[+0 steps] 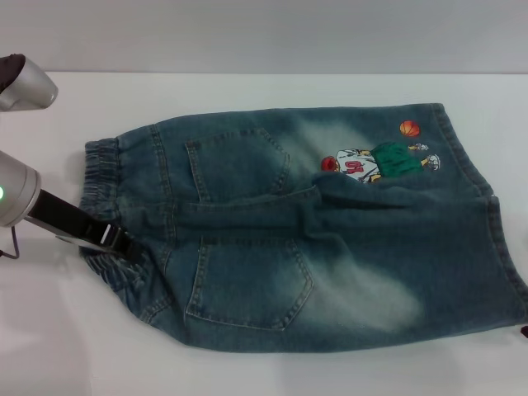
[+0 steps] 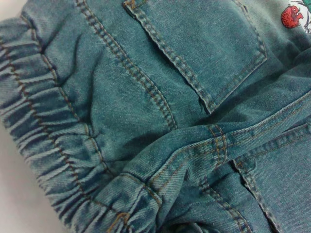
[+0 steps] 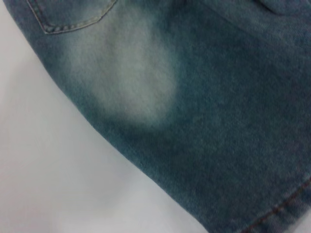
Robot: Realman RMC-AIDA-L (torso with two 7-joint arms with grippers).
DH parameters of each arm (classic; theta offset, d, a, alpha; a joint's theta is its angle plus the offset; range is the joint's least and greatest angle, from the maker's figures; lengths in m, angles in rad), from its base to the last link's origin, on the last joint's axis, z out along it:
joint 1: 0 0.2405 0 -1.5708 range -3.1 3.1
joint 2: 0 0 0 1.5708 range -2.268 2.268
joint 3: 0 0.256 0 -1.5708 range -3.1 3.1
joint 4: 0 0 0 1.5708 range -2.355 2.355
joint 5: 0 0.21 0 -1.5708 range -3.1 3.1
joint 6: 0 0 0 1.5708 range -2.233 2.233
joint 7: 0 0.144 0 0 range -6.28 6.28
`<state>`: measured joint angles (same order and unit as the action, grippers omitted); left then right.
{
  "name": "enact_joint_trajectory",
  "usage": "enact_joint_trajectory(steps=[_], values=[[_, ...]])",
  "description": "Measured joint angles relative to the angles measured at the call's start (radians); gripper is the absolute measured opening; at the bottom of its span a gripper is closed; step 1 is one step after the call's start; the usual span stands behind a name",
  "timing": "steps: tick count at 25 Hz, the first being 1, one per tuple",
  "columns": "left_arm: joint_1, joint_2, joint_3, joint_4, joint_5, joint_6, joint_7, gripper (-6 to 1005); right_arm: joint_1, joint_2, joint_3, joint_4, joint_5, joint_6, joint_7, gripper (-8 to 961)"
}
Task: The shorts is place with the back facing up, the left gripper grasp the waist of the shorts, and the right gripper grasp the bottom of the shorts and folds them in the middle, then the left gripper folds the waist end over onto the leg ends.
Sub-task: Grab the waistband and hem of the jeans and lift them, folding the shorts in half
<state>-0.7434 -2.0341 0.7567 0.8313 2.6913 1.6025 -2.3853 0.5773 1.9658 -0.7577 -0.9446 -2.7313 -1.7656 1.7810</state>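
The shorts [image 1: 313,247] lie flat, back up, with two patch pockets and a cartoon print [image 1: 371,162] on the far leg. The waist of the shorts [image 1: 101,177] is the ruffled band at the left. The leg ends [image 1: 499,239] lie at the right. My left gripper [image 1: 122,241] reaches in from the left, its black jaws shut on the near part of the waist, where the band [image 2: 53,160] bunches up. Of my right gripper only a dark sliver [image 1: 524,332] shows at the right edge, by the near leg hem [image 3: 286,206].
The white table [image 1: 74,338] runs all around the shorts. A ridge of denim [image 1: 247,213] runs along the middle seam between the two pockets. Part of a silver arm link [image 1: 25,87] sits at the far left.
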Motion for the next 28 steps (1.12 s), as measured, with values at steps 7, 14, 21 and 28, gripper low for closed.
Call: enact_joint_trajectory(steps=[7, 14, 21, 28], values=[[-0.003, -0.003, 0.0, 0.0, 0.0, 0.0, 0.0, 45, 0.012, 0.02, -0.006, -0.002, -0.001, 0.0, -0.008, 600], [-0.004, -0.004, -0.001, 0.0, 0.0, -0.002, 0.0, 46, 0.014, 0.033, -0.022, -0.014, 0.002, 0.0, -0.01, 600], [-0.004, -0.006, -0.001, 0.0, 0.001, -0.004, 0.007, 46, 0.015, 0.052, -0.024, -0.047, 0.014, -0.006, -0.026, 600], [-0.004, -0.008, -0.001, 0.0, 0.0, -0.013, 0.008, 46, 0.012, 0.059, -0.025, -0.062, 0.013, -0.012, -0.05, 410]])
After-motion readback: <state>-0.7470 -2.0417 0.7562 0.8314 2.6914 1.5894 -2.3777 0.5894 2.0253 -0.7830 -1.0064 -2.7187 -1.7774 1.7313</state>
